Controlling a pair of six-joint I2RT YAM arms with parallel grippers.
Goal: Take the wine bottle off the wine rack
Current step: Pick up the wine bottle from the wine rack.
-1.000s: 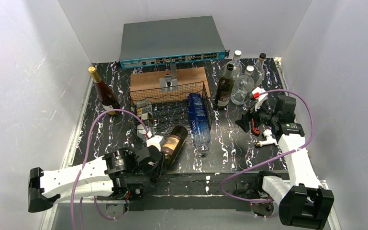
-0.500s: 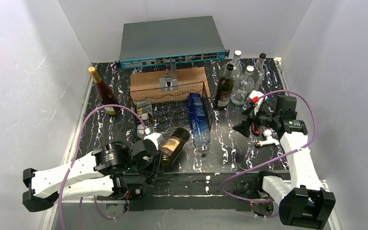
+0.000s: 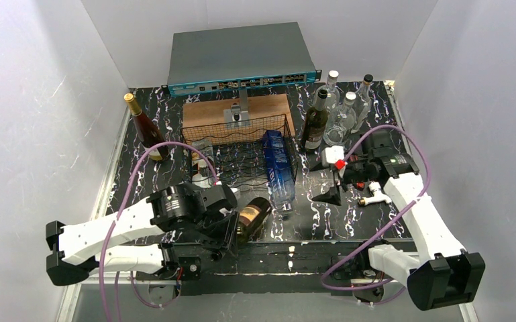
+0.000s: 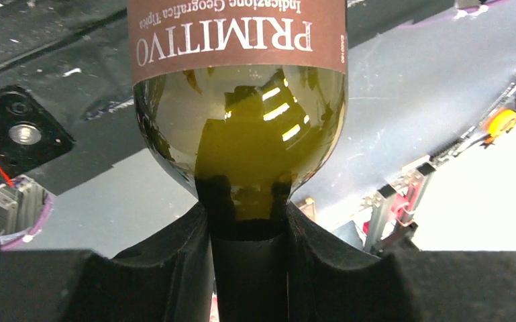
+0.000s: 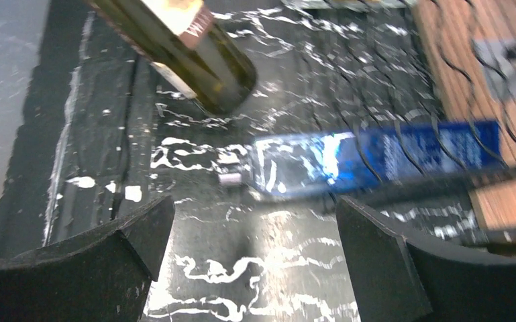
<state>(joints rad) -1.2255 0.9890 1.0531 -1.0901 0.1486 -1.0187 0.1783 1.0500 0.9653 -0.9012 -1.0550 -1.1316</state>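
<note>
My left gripper (image 4: 248, 268) is shut on the neck of a dark green wine bottle (image 4: 241, 134) with a brown label. In the top view that bottle (image 3: 255, 215) lies tilted in front of the black wire wine rack (image 3: 241, 153), near the table's front edge, with the left gripper (image 3: 233, 225) at its neck. A blue bottle (image 3: 276, 161) lies in the rack's right cradle with its neck poking out at the front. My right gripper (image 3: 323, 180) stands open just right of the rack. Its wrist view shows the gripper (image 5: 255, 261) empty over the table, facing the blue bottle (image 5: 376, 157) and the wine bottle (image 5: 194, 54).
An amber bottle (image 3: 146, 131) stands at the left. Several bottles (image 3: 335, 111) stand at the back right. A wooden board (image 3: 235, 111) lies behind the rack, and a grey network switch (image 3: 241, 57) behind that. A small bottle (image 3: 203, 154) lies in the rack's left side. White walls enclose the table.
The left arm has drawn the wine bottle back out of the rack toward the near edge. The right arm has swung left toward the rack's front, its gripper still open.
</note>
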